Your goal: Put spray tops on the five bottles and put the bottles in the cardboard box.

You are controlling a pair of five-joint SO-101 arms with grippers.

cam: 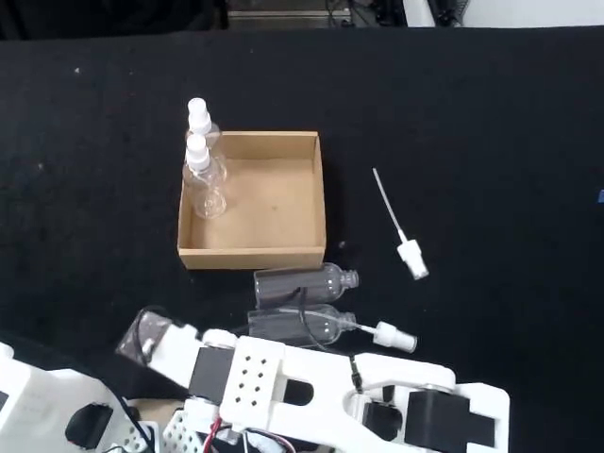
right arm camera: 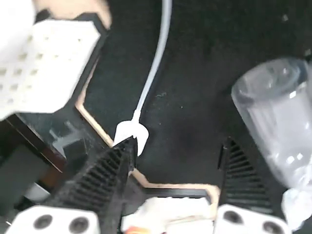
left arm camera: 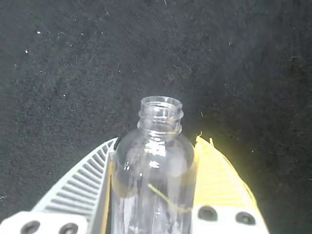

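My left gripper (left arm camera: 157, 141) is shut on a clear bottle (left arm camera: 155, 161) with a bare open neck; the high view does not show this bottle. My right gripper (right arm camera: 179, 144) is open. A white spray top (right arm camera: 130, 135) with its long tube lies against one fingertip, and a clear bottle (right arm camera: 273, 117) lies beside the other. The cardboard box (cam: 255, 253) stands mid-table with two topped bottles (cam: 203, 175) at its left wall. In front of it lie an uncapped bottle (cam: 307, 282) and another bottle (cam: 300, 326) with a spray top (cam: 394, 336) at its neck.
A loose spray top (cam: 411, 257) with a long tube lies right of the box. The white arm bodies (cam: 311, 396) crowd the front edge of the table. The black mat stretches bare behind and to both sides of the box.
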